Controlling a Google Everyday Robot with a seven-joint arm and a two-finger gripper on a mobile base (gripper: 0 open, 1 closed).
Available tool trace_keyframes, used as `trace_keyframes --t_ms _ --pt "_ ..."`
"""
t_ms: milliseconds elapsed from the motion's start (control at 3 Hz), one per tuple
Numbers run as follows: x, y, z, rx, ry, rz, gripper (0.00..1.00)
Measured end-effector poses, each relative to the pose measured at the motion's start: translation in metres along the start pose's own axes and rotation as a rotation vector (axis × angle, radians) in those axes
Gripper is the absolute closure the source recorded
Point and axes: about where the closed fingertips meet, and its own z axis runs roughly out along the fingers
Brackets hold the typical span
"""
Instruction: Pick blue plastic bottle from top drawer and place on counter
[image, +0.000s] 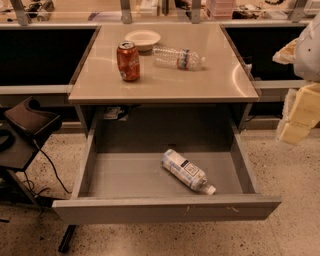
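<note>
The blue plastic bottle (185, 171) lies on its side in the open top drawer (165, 207), right of the middle, with its white cap pointing to the front right. The drawer is pulled out fully below the counter (160, 80). My gripper (298, 116) hangs at the right edge of the view, to the right of the drawer and above the floor, well away from the bottle. It holds nothing that I can see.
On the counter stand a red can (128, 61), a white bowl (142, 39) behind it and a clear water bottle (177, 57) lying on its side. A black chair (25, 125) with cables stands at the left. Dark recessed surfaces flank the counter.
</note>
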Motion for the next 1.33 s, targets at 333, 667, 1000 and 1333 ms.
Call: trace_keyframes --t_ms 333,667,1000,1333 --pt "0.000 0.000 0.000 0.000 0.000 0.000 0.00" --pt "-0.003 -0.002 0.004 -0.003 -0.011 -0.012 0.00" --pt "-0.023 -0.009 0.039 -0.070 -0.036 -0.079 0.00" --pt "-0.031 -0.016 0.079 -0.137 -0.004 -0.097 0.00"
